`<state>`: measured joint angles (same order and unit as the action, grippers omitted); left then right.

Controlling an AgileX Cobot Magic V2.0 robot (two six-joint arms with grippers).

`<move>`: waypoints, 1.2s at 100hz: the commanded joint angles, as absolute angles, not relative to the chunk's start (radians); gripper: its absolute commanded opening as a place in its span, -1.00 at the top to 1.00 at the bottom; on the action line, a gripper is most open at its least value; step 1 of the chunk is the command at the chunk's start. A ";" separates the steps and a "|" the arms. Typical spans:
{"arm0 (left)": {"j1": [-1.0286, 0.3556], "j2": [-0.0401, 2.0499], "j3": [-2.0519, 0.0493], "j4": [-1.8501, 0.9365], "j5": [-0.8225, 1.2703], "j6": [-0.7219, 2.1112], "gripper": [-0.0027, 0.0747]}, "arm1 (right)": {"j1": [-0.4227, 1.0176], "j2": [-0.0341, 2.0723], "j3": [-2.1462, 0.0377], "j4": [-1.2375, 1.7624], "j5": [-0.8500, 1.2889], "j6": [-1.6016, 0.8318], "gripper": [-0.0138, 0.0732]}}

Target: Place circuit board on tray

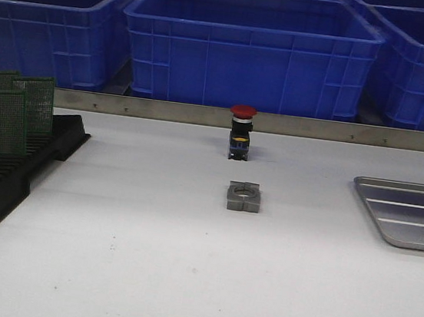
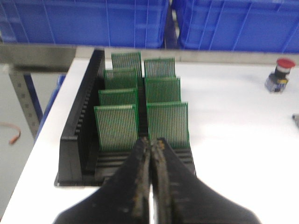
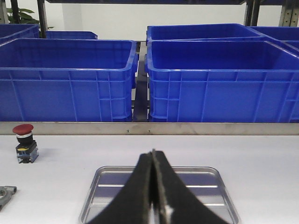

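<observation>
Green circuit boards (image 2: 117, 127) stand upright in the black rack (image 2: 81, 135) directly ahead of my left end effector (image 2: 152, 147), its jaws pressed together and empty. The silver tray (image 3: 100, 191) lies beneath my right end effector (image 3: 153, 156), likewise closed on nothing. I judge the left arm nearer for the pick; the boards' faces turn toward it.

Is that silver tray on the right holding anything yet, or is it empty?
Empty. The tray shows only its bare ridged floor in the right wrist view; the circuit boards all stand upright in the black rack.
</observation>
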<state>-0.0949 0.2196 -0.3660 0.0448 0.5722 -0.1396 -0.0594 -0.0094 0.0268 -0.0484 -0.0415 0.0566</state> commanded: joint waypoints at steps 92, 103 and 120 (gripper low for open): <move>-0.094 1.245 -0.996 -0.386 0.851 1.351 -0.15 | -0.061 -0.036 0.014 -0.054 -0.114 0.052 0.94; -0.094 1.339 -1.050 -0.378 0.851 1.408 -0.15 | -0.061 -0.036 0.014 -0.054 -0.114 0.052 0.94; -0.094 1.460 -1.133 -0.355 0.862 1.427 -0.15 | -0.061 -0.036 0.014 -0.054 -0.114 0.052 0.94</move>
